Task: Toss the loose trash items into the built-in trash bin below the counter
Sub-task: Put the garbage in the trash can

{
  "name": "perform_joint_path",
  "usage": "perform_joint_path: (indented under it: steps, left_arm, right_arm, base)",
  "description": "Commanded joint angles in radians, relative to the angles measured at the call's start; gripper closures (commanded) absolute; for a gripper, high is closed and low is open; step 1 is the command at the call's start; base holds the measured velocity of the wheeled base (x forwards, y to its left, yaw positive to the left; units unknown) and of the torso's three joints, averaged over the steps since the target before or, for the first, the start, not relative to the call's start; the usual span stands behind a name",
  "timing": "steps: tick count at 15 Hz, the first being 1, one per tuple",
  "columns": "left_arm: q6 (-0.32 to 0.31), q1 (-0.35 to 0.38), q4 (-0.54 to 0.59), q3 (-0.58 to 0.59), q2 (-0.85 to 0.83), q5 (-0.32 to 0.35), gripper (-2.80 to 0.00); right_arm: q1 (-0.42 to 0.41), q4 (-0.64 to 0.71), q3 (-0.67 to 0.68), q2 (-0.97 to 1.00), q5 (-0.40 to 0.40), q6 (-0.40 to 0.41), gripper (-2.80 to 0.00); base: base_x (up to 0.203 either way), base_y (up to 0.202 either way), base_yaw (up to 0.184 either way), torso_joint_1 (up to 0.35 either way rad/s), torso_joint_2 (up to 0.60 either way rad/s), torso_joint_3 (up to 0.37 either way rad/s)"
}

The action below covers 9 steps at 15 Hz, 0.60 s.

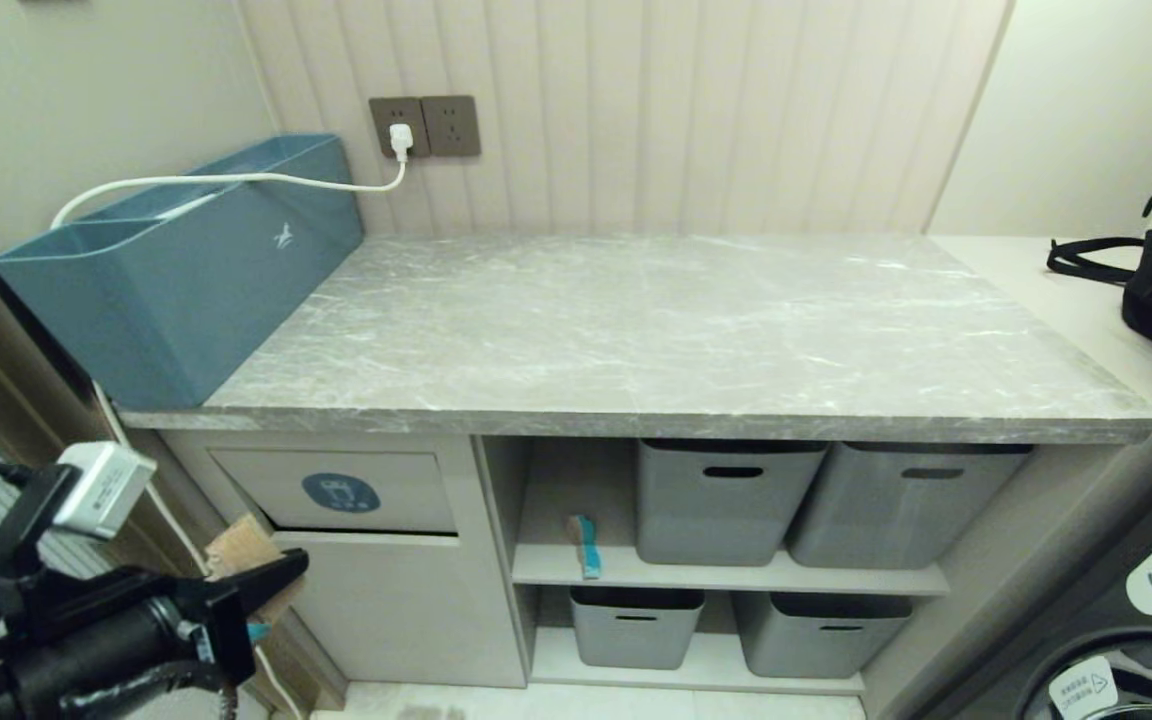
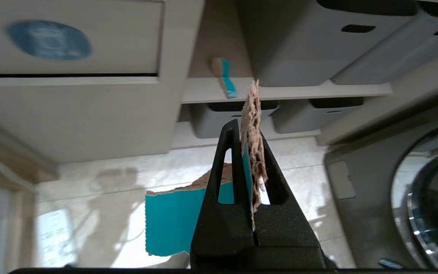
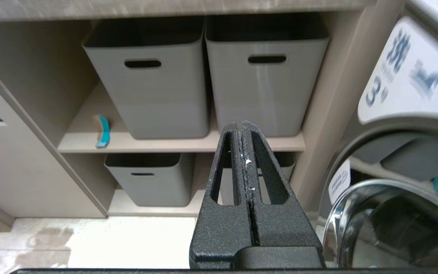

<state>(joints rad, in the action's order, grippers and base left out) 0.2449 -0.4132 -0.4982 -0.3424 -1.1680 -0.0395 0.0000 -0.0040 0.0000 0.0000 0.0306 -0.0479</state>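
Two teal strips show in the head view: one pinched in the left gripper (image 1: pixel 271 580) near the built-in trash bin (image 1: pixel 336 492), one strip (image 1: pixel 586 545) on the shelf under the counter (image 1: pixel 656 330). The left wrist view shows the held card scrap (image 2: pixel 255 152) clamped tight. In the right wrist view, the right gripper (image 3: pixel 243 131) is closed, empty.

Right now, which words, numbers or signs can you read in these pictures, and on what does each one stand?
"3": on the white label of the washing machine, beside blurred characters.
Blue oval bin icon: on the trash bin flap; small text under it unreadable.
White logo: on the teal box, no words.
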Motion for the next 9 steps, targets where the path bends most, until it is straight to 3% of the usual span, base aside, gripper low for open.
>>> perform_joint_path:
  steps: [1,4,6,9]
  left_arm:
    - [0.029,0.002,-0.063,0.032,-0.060,0.018,0.00]
    - [0.161,0.016,-0.199,0.099,-0.078,0.035,0.00]
    - [0.172,0.105,-0.266,0.171,-0.087,0.033,0.00]
    - [0.177,0.302,-0.294,0.210,-0.093,0.033,0.00]
  right_arm:
    - [0.000,-0.001,0.002,0.000,0.000,0.000,0.00]
    - [0.000,-0.001,0.002,0.000,0.000,0.000,0.00]
    - [0.000,-0.001,0.002,0.000,0.000,0.002,0.00]
    - [0.000,-0.001,0.001,0.000,0.000,0.005,0.00]
  base:
    - [0.000,0.000,0.000,-0.233,0.53,0.294]
    - [0.000,0.000,0.000,-0.229,0.52,0.285]
    - [0.000,0.000,0.000,-0.217,0.51,0.287]
    - [0.000,0.000,0.000,-0.207,0.49,0.284]
